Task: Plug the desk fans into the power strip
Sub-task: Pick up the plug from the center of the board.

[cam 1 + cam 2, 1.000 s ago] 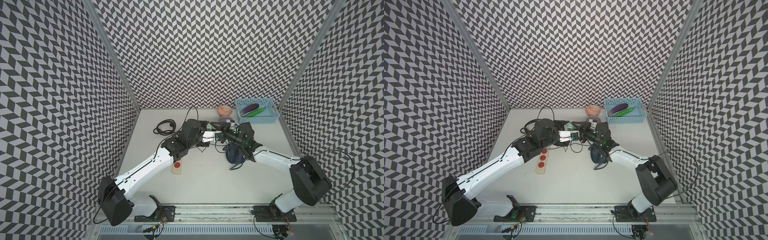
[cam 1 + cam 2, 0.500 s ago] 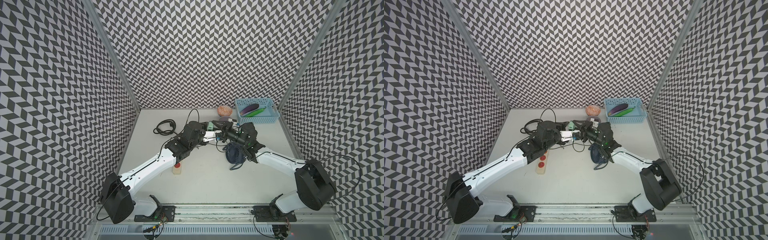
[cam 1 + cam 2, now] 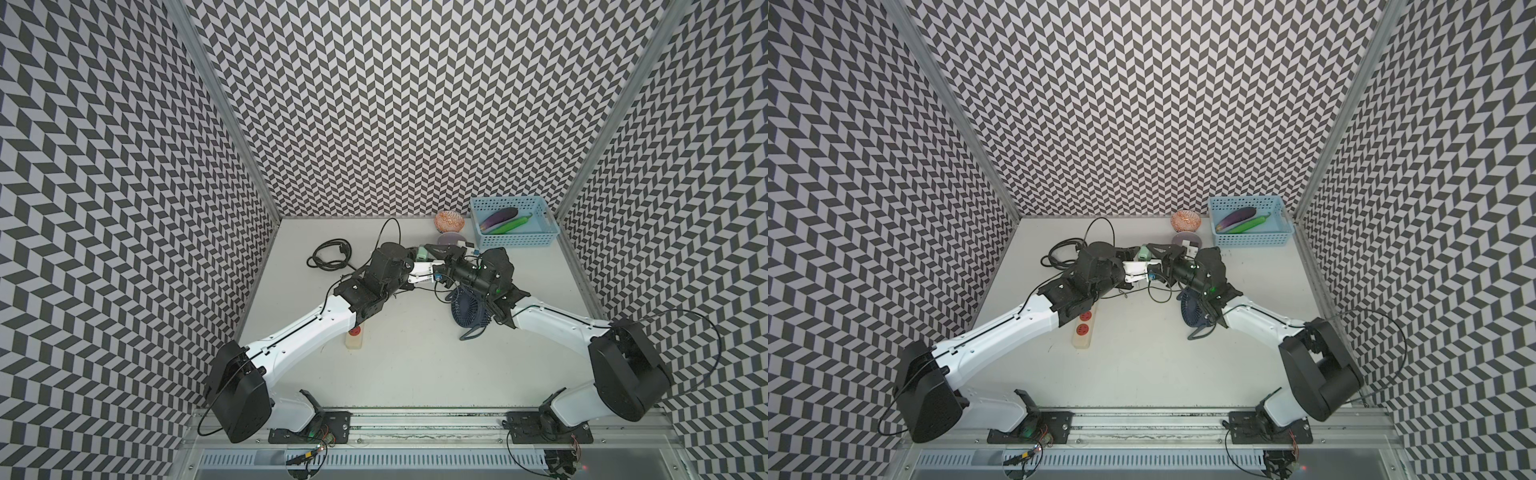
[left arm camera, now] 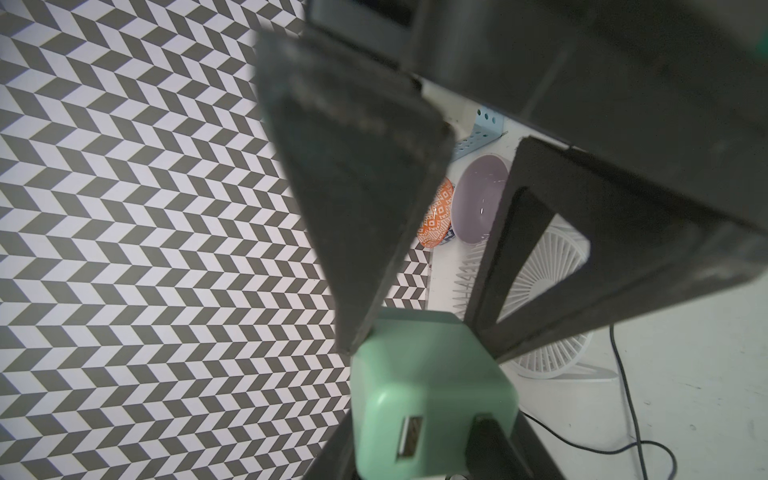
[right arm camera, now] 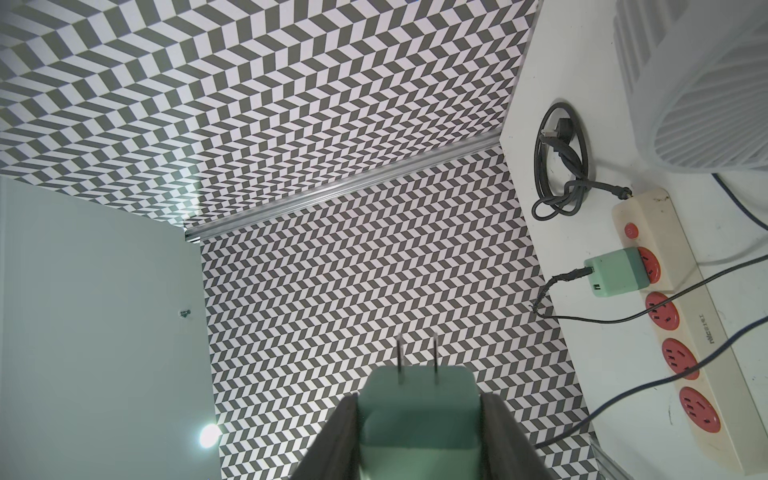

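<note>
A green plug adapter (image 3: 423, 252) (image 3: 1144, 252) hangs above the back middle of the table, between both grippers. My right gripper (image 5: 419, 415) is shut on its sides, with the two prongs (image 5: 417, 357) pointing away. My left gripper (image 4: 424, 449) is shut on the end with the USB port. The right gripper's fingers (image 4: 361, 208) reach that same block from the far side. The dark desk fan (image 3: 467, 309) (image 3: 1196, 309) lies under my right forearm. The cream power strip (image 3: 1084, 332) (image 5: 685, 332) lies partly under my left arm.
A second green adapter (image 5: 615, 272) with a thin black cable sits in the strip's top socket. The strip's thick cord (image 3: 330, 255) is coiled at the back left. An orange bowl (image 3: 449, 221), a lilac bowl (image 4: 478, 199) and a blue basket (image 3: 513, 228) of vegetables stand at the back right.
My left gripper's jaws have closed onto the green adapter that the right gripper holds. Both arms have shifted only slightly.
</note>
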Robot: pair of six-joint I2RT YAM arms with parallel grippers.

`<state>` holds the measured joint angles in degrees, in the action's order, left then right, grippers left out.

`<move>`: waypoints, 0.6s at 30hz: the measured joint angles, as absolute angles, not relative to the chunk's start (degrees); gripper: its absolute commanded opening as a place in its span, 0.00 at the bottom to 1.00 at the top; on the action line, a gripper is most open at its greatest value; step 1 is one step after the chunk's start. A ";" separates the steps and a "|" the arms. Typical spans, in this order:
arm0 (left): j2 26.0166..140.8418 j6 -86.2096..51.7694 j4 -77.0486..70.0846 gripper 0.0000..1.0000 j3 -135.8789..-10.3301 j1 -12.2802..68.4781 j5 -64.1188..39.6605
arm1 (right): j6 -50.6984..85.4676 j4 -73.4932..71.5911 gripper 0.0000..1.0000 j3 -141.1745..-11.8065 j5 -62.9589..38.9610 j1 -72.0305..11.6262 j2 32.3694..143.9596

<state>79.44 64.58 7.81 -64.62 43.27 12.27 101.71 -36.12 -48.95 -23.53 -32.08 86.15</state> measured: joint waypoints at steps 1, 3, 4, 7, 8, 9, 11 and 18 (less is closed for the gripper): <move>79.57 64.47 7.79 0.45 -64.71 43.27 12.29 | 101.78 -36.16 0.12 -48.90 -23.46 -32.08 86.13; 79.81 64.36 7.73 0.44 -64.73 43.27 12.29 | 101.73 -36.07 0.13 -48.90 -23.29 -32.08 86.13; 79.90 64.27 7.73 0.43 -64.73 43.29 12.32 | 101.71 -36.01 0.13 -48.90 -23.18 -32.08 86.13; 80.01 63.24 7.97 0.28 -64.73 43.33 12.36 | 102.19 -36.36 0.19 -48.62 -22.59 -32.05 85.93; 80.09 62.85 8.03 0.24 -64.73 43.35 12.38 | 102.24 -36.62 0.21 -48.58 -22.37 -32.01 85.80; 80.23 62.46 7.99 0.22 -64.73 43.35 12.34 | 102.19 -36.75 0.24 -48.58 -22.22 -31.97 85.60; 80.29 61.69 8.03 0.20 -64.73 43.24 12.05 | 101.89 -36.88 0.28 -48.58 -22.09 -31.94 85.36; 80.29 56.90 9.78 0.15 -66.13 40.23 6.31 | 100.20 -36.80 0.46 -48.58 -22.37 -31.64 83.85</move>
